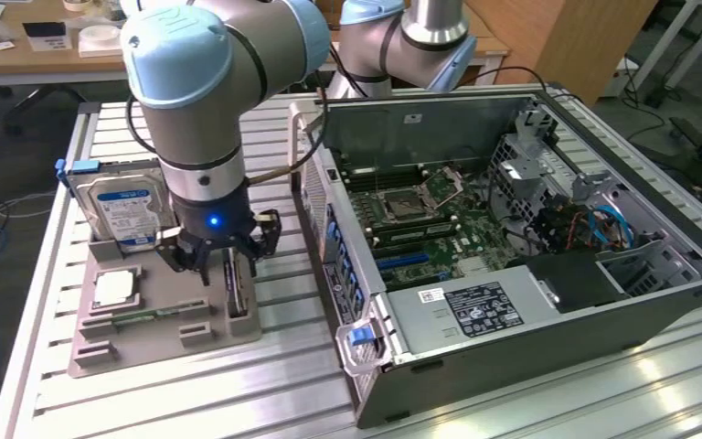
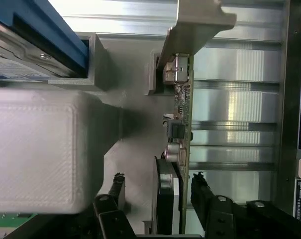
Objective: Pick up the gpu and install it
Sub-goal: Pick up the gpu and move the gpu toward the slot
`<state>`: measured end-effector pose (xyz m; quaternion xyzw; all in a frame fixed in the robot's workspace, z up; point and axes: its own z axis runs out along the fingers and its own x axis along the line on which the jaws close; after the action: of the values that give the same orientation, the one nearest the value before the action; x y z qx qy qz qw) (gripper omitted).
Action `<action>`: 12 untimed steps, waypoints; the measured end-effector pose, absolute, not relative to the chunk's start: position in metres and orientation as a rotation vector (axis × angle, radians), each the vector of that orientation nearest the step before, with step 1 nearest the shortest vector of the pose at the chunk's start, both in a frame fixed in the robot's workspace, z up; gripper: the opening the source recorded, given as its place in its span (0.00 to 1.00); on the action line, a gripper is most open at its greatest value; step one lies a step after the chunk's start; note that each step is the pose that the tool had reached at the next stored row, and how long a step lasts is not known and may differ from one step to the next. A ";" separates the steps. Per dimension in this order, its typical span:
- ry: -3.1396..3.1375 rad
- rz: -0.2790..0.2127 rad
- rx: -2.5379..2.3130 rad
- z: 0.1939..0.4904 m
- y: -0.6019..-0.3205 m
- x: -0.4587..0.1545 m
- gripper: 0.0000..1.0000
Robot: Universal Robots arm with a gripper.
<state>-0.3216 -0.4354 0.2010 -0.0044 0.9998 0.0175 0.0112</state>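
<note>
The gpu point(image 1: 239, 291) is a thin dark card standing on edge in a slot of the grey holder tray point(image 1: 143, 343), at the exterior view's left of the computer case. My gripper point(image 1: 231, 263) hangs directly over it, open. In the wrist view the gpu point(image 2: 181, 124) runs edge-on, with its pale metal bracket point(image 2: 192, 30) at the far end. My gripper point(image 2: 157, 188) straddles the card's near end. One fingertip point(image 2: 116, 186) stands on one side and the other fingertip point(image 2: 199, 186) on the other, both with a gap to the card.
The tray also holds a silver hard drive point(image 1: 125, 210) with a blue-white label, a processor chip point(image 1: 113, 288) and a green memory stick point(image 1: 132, 318). The open computer case point(image 1: 643, 302) lies close beside the tray, its motherboard point(image 1: 412, 229) exposed. The slatted metal table point(image 1: 266, 393) carries everything.
</note>
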 end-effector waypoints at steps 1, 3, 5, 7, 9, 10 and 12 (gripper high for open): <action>3.119 0.054 -0.014 0.201 -0.435 -0.322 0.65; 3.119 0.055 -0.014 0.201 -0.435 -0.322 0.63; 3.119 0.054 -0.014 0.201 -0.435 -0.322 0.57; 3.119 0.054 -0.014 0.201 -0.435 -0.322 0.50; 3.119 0.054 -0.014 0.201 -0.435 -0.322 0.50; 3.119 0.054 -0.014 0.201 -0.435 -0.322 0.50; 3.119 0.055 -0.014 0.201 -0.435 -0.322 0.50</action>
<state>-0.3215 -0.4354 0.2011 -0.0044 0.9998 0.0175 0.0112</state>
